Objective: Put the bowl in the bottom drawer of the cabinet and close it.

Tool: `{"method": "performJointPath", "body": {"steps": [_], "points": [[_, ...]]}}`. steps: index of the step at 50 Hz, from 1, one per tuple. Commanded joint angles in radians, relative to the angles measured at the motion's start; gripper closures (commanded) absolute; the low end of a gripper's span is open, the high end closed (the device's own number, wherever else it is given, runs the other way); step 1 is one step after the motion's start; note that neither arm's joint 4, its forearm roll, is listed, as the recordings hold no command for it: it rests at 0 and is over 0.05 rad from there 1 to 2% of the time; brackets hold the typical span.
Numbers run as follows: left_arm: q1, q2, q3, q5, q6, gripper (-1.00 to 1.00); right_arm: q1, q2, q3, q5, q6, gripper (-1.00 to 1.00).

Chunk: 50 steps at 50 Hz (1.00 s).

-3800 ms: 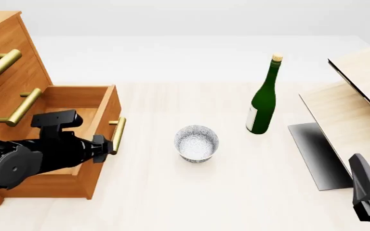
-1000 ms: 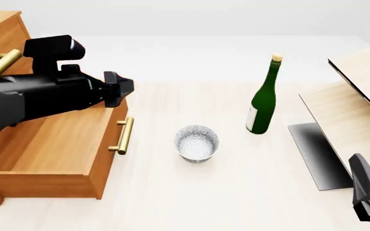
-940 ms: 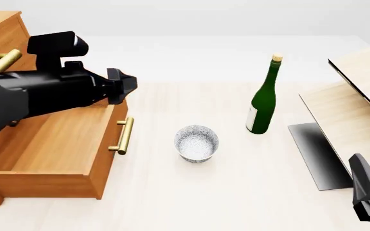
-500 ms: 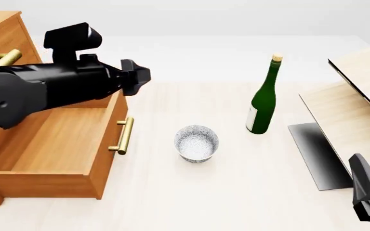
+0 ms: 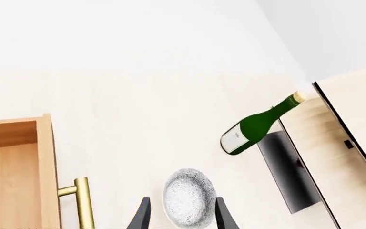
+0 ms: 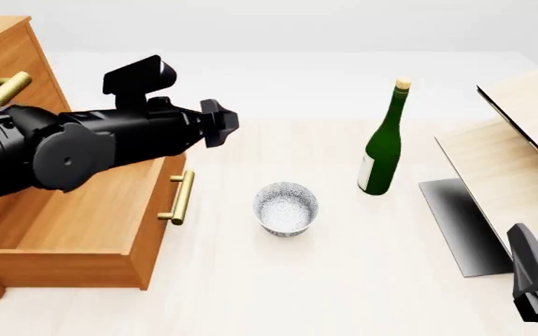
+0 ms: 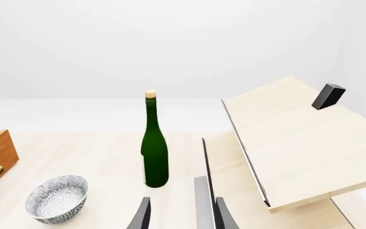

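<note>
The cabinet (image 6: pixel 3 63) stands at the table's left edge, and its bottom drawer (image 6: pixel 73 224) is pulled well out, its inside bare and ready. To the right are slanted pale boards (image 6: pixel 521 154). Near them a green wine bottle (image 6: pixel 383 143) stands upright, well apart from the bowl.

The left arm (image 6: pixel 73 147) reaches over the open drawer with the left gripper (image 6: pixel 221 124) raised above the table, pointing toward the bowl (image 6: pixel 286 208), which sits upright on the table between the drawer's brass handle (image 6: pixel 181 197) and the bottle. In the left wrist view the bowl (image 5: pixel 189 201) shows between the two fingertips (image 5: pixel 143 217), so the jaws stand wide, wider than the bowl as far as that partial view shows.

The step in hand looks like the reach for the bowl. To do it well, the gripper should come down over one side of the rim, with one finger inside and one outside the wall, rather than straddling the whole bowl. It should stay clear of the handle on the way down.

The right gripper (image 7: pixel 177 214) rests low at the table's right side, jaws apart and holding nothing.
</note>
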Motion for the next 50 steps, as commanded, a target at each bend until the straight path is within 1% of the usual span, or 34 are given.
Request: {"method": "performJointPath", "body": {"steps": [1,10,17,20,25,40,50], "points": [[0.041,0.015,0.068,-0.051,-0.033,-1.0,0.0,0.0,0.0,0.0,0.0,-1.0],[0.062,0.064,0.092,-0.08,-0.057,-1.0,0.0,0.0,0.0,0.0,0.0,-1.0],[0.056,0.098,0.094,-0.1,-0.07,-1.0,0.0,0.0,0.0,0.0,0.0,-1.0],[0.058,0.119,0.099,-0.114,-0.089,-1.0,0.0,0.0,0.0,0.0,0.0,-1.0],[0.047,0.152,0.103,-0.135,-0.101,-1.0,0.0,0.0,0.0,0.0,0.0,-1.0],[0.012,0.243,0.09,-0.177,-0.129,-1.0,0.0,0.0,0.0,0.0,0.0,-1.0],[0.023,0.291,0.078,-0.196,-0.138,-1.0,0.0,0.0,0.0,0.0,0.0,-1.0]]}}
